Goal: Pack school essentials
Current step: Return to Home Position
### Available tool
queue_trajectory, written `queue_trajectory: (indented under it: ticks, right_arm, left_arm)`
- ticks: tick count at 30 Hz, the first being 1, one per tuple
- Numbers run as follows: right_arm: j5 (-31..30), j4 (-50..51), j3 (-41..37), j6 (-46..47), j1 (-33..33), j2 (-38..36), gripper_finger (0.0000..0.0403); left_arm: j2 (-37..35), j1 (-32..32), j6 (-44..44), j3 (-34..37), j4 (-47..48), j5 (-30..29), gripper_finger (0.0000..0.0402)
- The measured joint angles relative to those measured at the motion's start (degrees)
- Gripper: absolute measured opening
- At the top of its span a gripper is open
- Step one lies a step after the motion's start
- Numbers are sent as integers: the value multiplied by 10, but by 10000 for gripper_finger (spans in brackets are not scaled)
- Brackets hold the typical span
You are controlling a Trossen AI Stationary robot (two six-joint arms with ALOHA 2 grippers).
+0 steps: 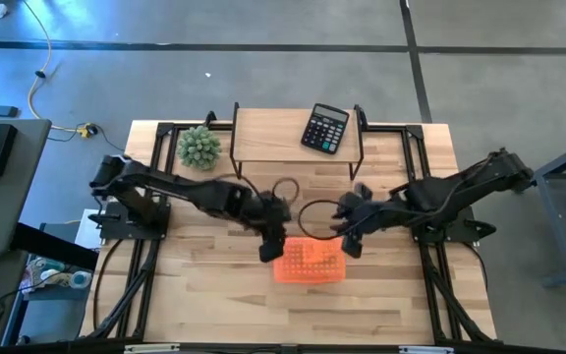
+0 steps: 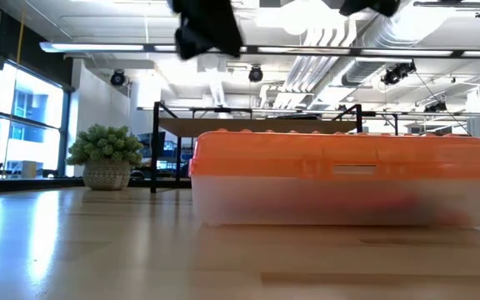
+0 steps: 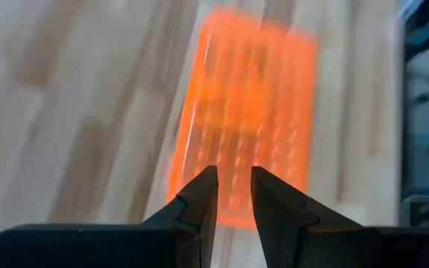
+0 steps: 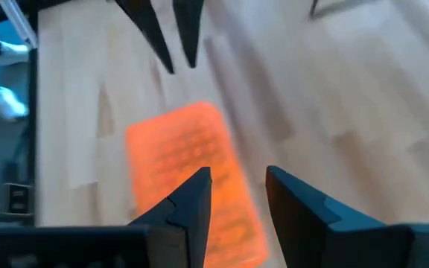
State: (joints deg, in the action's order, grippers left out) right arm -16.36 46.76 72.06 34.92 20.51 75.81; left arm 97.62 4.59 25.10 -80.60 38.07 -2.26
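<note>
A flat case [image 1: 310, 261] with an orange lid and a clear lower half lies shut on the wooden table [image 1: 214, 295], resting on its base [image 2: 340, 218]. The school essentials are hidden; only a reddish blur [image 2: 407, 200] shows through the clear wall. My left gripper [image 1: 271, 248] hangs above the case's left end, fingers a little apart with nothing between them [image 3: 234, 193]. My right gripper [image 1: 350, 241] hangs above the case's right far corner, open and empty [image 4: 237, 193]. In the low view both grippers are well above the lid.
A black calculator [image 1: 324, 128] lies on a low wooden shelf [image 1: 273, 128] at the table's far side. A spiky green plant in a pot [image 1: 198, 147] stands at the far left. Bare wood lies in front of the case and to both sides.
</note>
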Motion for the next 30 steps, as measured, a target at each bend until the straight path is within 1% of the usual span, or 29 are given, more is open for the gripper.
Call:
queue_trajectory:
  ticks: [2,3,7,10,12,14,16,17,20,23,27,30]
  right_arm:
    - [-28,3,0,-49,-4,-21,122]
    - [-36,2,0,-73,-7,-32,122]
    - [-47,-15,-16,-153,-27,-81,122]
    - [-42,-62,-67,-194,-50,-127,122]
    - [-25,-106,-111,-199,-70,-160,122]
    - [-4,-147,-157,-200,-90,-195,122]
    - [12,-201,-203,-200,-106,-227,122]
    - [18,-220,-227,-200,-113,-244,122]
    - [30,-287,-290,-197,-131,-290,122]
    - [39,-338,-344,-180,-146,-332,122]
    - [42,-369,-396,-157,-161,-381,122]
    - [33,-384,-426,-142,-171,-412,122]
  left_arm:
    - [-27,-13,-18,0,-11,3,74]
    - [-44,-20,-24,0,-2,3,74]
    - [-110,-48,-49,0,-15,6,74]
    - [-161,-69,-69,-1,-28,5,74]
    - [-194,-83,-81,0,-19,-1,74]
    - [-224,-90,-86,8,-32,-20,74]
    - [-260,-95,-79,36,-30,-49,74]
    - [-275,-93,-73,54,-47,-64,74]
    - [-328,-90,-40,125,-67,-73,74]
    - [-381,-89,-4,203,-118,-73,74]
    - [-450,-86,2,308,-190,-91,74]
    - [-500,-85,2,381,-244,-93,74]
